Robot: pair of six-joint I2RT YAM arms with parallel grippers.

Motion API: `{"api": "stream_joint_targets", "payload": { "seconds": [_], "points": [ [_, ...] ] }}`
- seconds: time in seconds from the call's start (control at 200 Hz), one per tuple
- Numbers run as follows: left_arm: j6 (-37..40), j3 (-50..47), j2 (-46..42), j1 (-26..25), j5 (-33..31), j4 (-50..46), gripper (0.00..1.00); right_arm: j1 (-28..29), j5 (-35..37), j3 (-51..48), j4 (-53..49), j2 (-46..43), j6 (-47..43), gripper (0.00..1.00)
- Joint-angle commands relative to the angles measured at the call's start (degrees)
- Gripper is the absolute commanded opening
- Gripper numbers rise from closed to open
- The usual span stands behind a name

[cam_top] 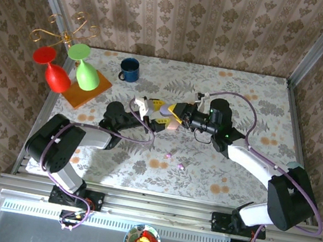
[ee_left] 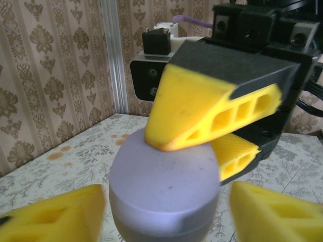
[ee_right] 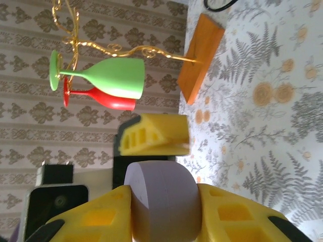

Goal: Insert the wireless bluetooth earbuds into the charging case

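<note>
The charging case (ee_left: 161, 186) is a closed, pebble-shaped lavender shell held above the middle of the table (cam_top: 264, 108), where both arms meet. My right gripper (ee_right: 162, 206) is shut on it, a yellow finger pressed against each side of the case (ee_right: 159, 201). My left gripper (ee_left: 164, 214) is open around the same case, its two yellow fingertips (ee_left: 60, 217) standing apart from the shell with a gap on each side. In the top view the case (cam_top: 173, 123) sits between the left gripper (cam_top: 160, 119) and the right gripper (cam_top: 181, 115). Two tiny earbuds (cam_top: 170, 154) lie on the tablecloth nearer the arm bases.
A blue mug (cam_top: 129, 69) stands at the back. To its left, a wooden base (cam_top: 88, 92) carries a wire rack with a red glass (cam_top: 54, 71) and a green glass (cam_top: 86, 70) hanging on it. Papered walls close in three sides.
</note>
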Motion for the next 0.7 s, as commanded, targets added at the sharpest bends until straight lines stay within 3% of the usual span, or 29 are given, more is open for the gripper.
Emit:
{"api": "stream_joint_targets", "payload": {
  "seconds": [0.0, 0.345, 0.47, 0.695],
  "points": [
    [1.8, -0.8, -2.5, 0.2, 0.1, 0.2, 0.76, -1.6, 4.8, -1.4, -4.5, -3.7, -3.6, 0.15],
    [11.4, -2.4, -10.0, -0.1, -2.2, -19.0, 1.0, -4.6, 17.6, -8.2, -16.0, -4.8, -11.6, 0.15],
    [14.2, -2.3, -12.5, -0.3, -3.6, -26.8, 1.0, -4.6, 17.7, -8.6, -15.4, -1.4, -12.6, 0.16],
    [16.1, -3.5, -15.3, -0.4, -8.2, -31.9, 1.0, -3.7, 15.0, -7.6, -10.3, 8.5, -12.1, 0.18]
  ]
}}
